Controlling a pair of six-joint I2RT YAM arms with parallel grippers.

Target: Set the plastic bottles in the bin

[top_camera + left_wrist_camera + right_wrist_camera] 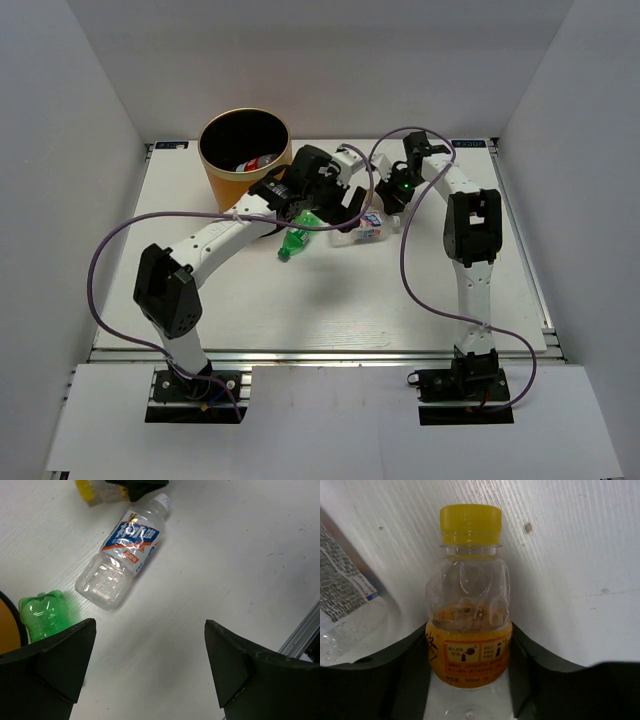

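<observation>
On the white table point(200, 300), boxed in by white walls point(60, 150) — 2 arms reach over loose bottles.

Plain walls close off the left, right and far sides, and a metal rail point(320, 352) runs along the near edge. At the far left stands the orange bin point(225, 180), upright, its inside black, with 1 red-labelled bottle point(262, 163) lying in it. The right gripper point(470, 645) has the yellow-capped bottle point(470, 625) between its fingers, which press against both sides of the orange label; the cap points away from the wrist. The left gripper point(150, 625) hangs over bare table with its jaws wide apart and nothing between them. The blue-white-labelled bottle point(122, 555) lies on its side ahead of it, apart from both fingers — the green bottle point(45, 615) lies just beside 1 of them.
</observation>
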